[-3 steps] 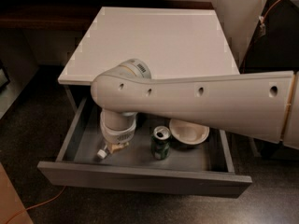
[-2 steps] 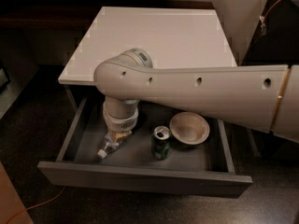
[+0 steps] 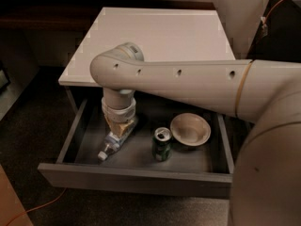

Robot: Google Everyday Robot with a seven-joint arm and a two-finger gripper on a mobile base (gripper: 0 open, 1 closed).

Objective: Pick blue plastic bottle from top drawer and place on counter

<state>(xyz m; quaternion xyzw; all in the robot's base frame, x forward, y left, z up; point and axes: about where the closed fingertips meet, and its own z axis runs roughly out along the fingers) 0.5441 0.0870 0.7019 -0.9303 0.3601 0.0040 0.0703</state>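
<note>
Down inside the top drawer (image 3: 131, 180), the gripper (image 3: 120, 127) sits on the blue plastic bottle (image 3: 109, 147), which lies slanting just beneath it. It is not clamped. Lifting and placing on the counter (image 3: 160, 36), behind the gripper, remain.

Arm (image 3: 188, 81) extended from right, wrist (image 3: 118, 108) bent, gripper (image 3: 120, 127) pointing down (low, centre-left)
</note>
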